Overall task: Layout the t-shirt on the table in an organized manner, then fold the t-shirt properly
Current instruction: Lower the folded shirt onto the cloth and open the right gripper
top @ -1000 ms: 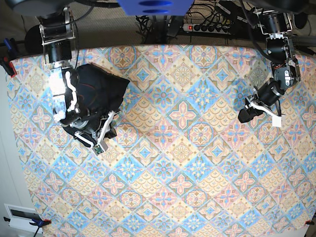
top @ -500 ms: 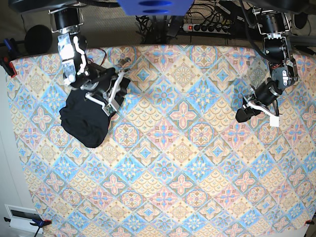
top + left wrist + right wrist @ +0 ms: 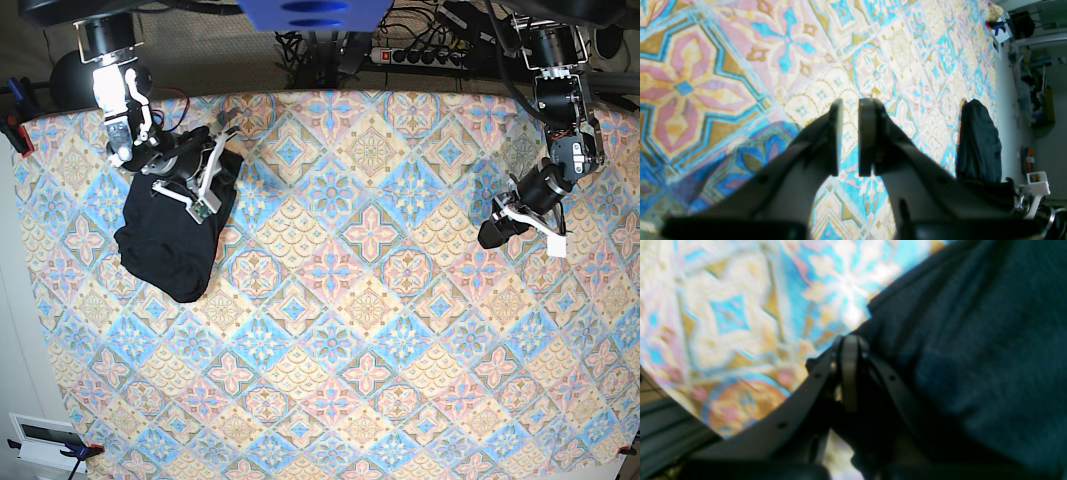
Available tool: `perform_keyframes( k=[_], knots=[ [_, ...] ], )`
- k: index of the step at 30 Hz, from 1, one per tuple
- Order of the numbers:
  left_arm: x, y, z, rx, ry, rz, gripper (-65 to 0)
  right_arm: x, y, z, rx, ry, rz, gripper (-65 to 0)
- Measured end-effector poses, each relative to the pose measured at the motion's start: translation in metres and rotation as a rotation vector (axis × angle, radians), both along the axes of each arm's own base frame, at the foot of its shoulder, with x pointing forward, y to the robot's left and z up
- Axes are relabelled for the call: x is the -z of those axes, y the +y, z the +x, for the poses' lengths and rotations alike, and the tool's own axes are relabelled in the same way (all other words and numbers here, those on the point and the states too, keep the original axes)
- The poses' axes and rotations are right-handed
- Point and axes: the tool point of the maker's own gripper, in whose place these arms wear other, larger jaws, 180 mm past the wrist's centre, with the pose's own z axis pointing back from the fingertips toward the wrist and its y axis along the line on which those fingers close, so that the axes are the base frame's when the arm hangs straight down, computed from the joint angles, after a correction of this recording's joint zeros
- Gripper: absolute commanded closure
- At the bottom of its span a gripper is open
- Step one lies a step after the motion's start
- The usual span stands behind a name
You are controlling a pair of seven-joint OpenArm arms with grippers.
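Over table (image 3: 340,300) left edge, right pincer (image 3: 160,185) clamps bunched t-shirt (image 3: 170,240); left pincer (image 3: 490,235) slightly parted, empty.

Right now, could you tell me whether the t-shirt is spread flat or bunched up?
Bunched up: the t-shirt hangs as a dark clump from the shut right pincer over the table.

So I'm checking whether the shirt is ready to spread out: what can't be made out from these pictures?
- Base view: the t-shirt is bunched in a dark heap, so sleeves, collar and hem cannot be told apart; the right gripper covers its top edge.
- Right wrist view: blurred, and the fabric hides where the shut jaws bite.
- Left wrist view: the shirt is partly cut off behind the right gripper.
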Motion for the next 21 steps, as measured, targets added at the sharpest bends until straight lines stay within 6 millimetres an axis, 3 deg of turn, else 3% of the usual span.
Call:
perform_keyframes(
  k=[14,21],
  knots=[
    [0.0,0.0,0.0,0.0,-0.001,0.0,-7.3,-0.004,-0.044,0.004,0.024,-0.002,-0.115,0.0],
    [0.0,0.0,0.0,0.0,0.0,0.0,-7.3,-0.008,-0.043,0.005,0.024,-0.011,-0.12,0.0]
  ],
)
